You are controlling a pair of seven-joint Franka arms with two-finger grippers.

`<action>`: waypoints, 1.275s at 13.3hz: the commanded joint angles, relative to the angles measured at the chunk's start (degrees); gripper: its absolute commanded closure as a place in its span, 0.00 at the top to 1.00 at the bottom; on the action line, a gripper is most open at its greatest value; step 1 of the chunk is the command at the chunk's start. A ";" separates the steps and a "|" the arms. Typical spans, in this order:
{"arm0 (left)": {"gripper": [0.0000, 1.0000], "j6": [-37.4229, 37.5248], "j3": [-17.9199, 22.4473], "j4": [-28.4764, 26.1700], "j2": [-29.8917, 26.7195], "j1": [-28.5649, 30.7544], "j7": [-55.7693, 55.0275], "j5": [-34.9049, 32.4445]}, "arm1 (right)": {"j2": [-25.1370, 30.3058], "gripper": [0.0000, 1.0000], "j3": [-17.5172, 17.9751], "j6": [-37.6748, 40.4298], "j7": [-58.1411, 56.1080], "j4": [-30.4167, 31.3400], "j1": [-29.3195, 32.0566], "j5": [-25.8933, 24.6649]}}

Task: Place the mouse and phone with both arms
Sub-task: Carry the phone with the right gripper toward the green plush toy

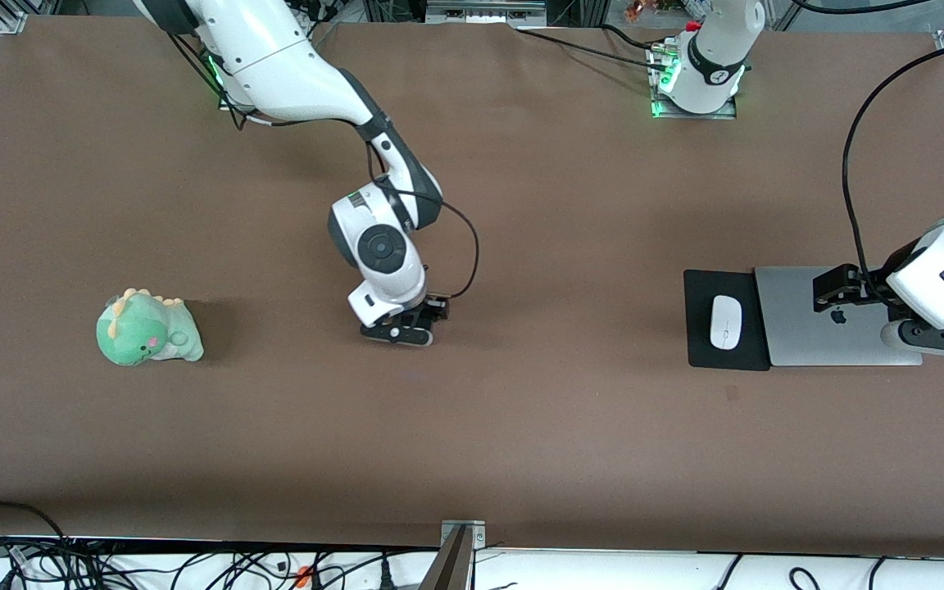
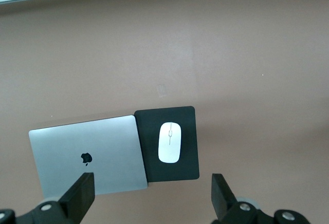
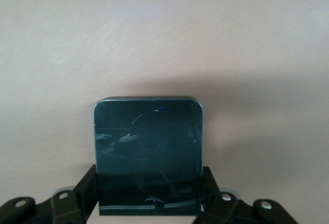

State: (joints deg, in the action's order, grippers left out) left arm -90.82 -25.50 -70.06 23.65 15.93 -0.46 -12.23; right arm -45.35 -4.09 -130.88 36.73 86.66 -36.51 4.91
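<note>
Clamped on the phone (image 3: 148, 152), the right gripper (image 1: 403, 324) sits low at the middle of the table (image 1: 521, 426), its arm bent steeply down from the base at the robots' edge. We see the left gripper (image 1: 890, 315) spread wide and holding nothing, hanging over the silver laptop (image 1: 808, 315), whose lid shows an apple logo (image 2: 86, 158). Our white mouse (image 1: 725, 321) lies on the black mat (image 1: 705, 348), which touches the laptop, toward the left arm's end. We spot a green dinosaur toy (image 1: 147, 329) toward the right arm's end.

White arms (image 1: 292, 65), black joints, dark cables.
</note>
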 commanded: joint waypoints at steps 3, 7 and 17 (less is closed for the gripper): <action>1.00 1.35 -0.08 1.15 -0.44 -0.37 0.46 0.72 | 7.20 0.54 0.75 10.81 -15.87 0.88 9.16 0.19; 1.00 1.35 0.01 1.24 -0.53 -0.29 0.46 0.89 | 8.79 0.54 0.75 15.56 -32.73 1.76 17.95 0.28; 1.00 1.19 -1.22 -11.39 -10.45 1.12 -7.36 4.14 | 5.19 0.55 0.66 6.70 -38.23 5.80 24.91 0.28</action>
State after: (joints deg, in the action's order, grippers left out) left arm -87.25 -26.54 -73.95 19.09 15.73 -6.59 -9.76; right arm -39.83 -4.32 -122.09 -1.39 91.47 -13.36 4.93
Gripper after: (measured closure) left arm 0.000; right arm 0.194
